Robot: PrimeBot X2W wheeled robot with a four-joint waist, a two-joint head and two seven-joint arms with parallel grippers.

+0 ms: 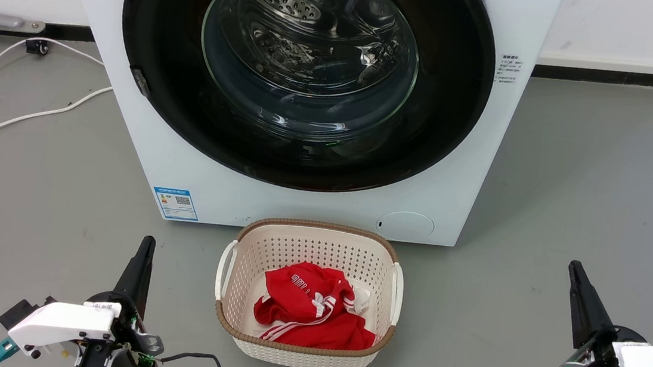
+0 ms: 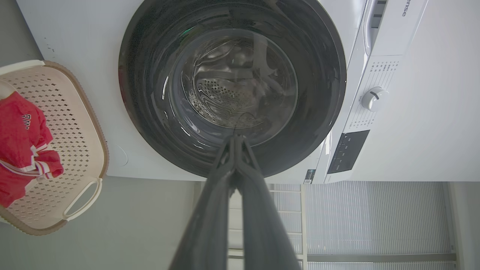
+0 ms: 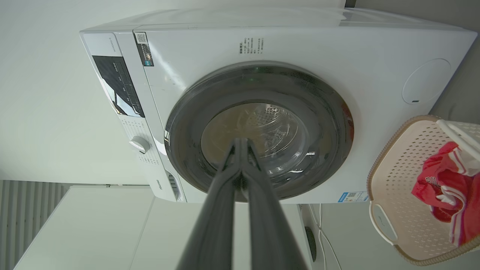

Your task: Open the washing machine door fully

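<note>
Facing the shut washing machine door (image 1: 307, 68), the left gripper (image 1: 146, 244) and right gripper (image 1: 576, 270) were held off it, fingers pinched together and empty; a reach to its rim was judged next.

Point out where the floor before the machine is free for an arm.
Bare floor lies right of the washing machine and either side of the basket, up to the left gripper and right gripper. Crowded: basket close below the washing machine door; white cables at far left.

Washing machine door (image 1: 307, 74) top cut off at head view's edge; blue label (image 1: 176, 203) print unreadable.
</note>
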